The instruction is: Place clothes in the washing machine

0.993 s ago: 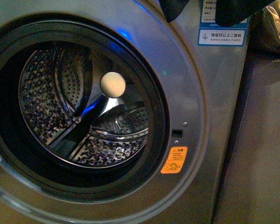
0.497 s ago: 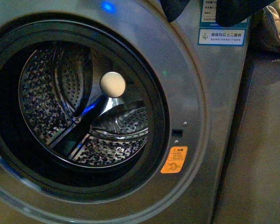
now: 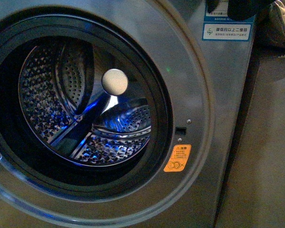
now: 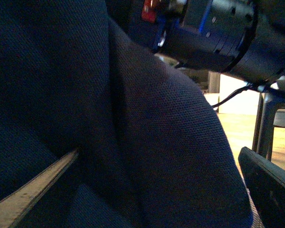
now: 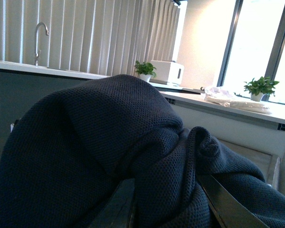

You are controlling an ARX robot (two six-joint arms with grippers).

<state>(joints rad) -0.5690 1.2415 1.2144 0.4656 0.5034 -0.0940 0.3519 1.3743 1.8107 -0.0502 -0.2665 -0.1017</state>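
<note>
Impossible to tell gape of left gripper (image 4: 147,204) or right gripper (image 5: 166,211), tips hidden under clothes (image 5: 99,142) draped over both. Dark fabric just showing at top right corner of washing machine (image 3: 213,95), outside open porthole (image 3: 164,111).

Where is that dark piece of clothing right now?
Not in the washing machine yet: its drum looks empty in the front view. The clothes fill both wrist views, bunched close up to each arm's camera.
</note>
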